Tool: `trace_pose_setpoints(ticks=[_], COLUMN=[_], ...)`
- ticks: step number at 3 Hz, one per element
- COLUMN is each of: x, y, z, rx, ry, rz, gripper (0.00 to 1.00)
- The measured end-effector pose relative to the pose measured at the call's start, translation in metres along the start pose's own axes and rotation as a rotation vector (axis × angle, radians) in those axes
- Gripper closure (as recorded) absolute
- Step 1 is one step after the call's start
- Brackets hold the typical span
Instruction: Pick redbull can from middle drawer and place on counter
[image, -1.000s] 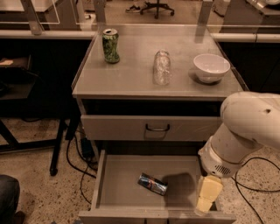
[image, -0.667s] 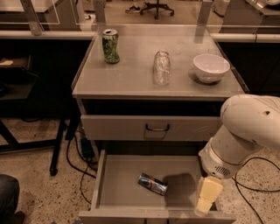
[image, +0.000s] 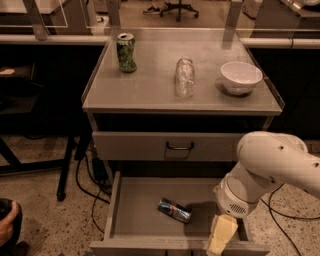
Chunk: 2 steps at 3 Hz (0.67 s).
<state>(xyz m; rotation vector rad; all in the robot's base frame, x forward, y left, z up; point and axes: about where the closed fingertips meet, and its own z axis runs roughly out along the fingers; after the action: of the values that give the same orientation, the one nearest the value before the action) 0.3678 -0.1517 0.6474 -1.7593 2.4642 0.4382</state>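
Observation:
The redbull can (image: 174, 210) lies on its side on the floor of the open middle drawer (image: 145, 200), near the drawer's middle. My gripper (image: 221, 236) hangs over the drawer's front right corner, to the right of the can and apart from it, below the white arm (image: 270, 175). The counter (image: 150, 85) is the grey cabinet top above the drawers.
On the counter stand a green patterned can (image: 126, 52) at the back left, a clear bottle lying down (image: 184, 76) in the middle and a white bowl (image: 241, 77) at the right. A closed drawer front with a dark handle (image: 179, 146) sits above the open drawer. Cables lie on the floor at the left.

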Motion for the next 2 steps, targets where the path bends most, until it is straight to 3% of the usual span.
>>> trace_pose_setpoints(ticks=[1, 2], x=[-0.021, -0.036], y=[-0.019, -0.029], z=[0.035, 0.064], rx=[-0.009, -0.054], ry=[-0.022, -0.033], rz=[-0.004, 0.009], gripper=[0.0, 0.0])
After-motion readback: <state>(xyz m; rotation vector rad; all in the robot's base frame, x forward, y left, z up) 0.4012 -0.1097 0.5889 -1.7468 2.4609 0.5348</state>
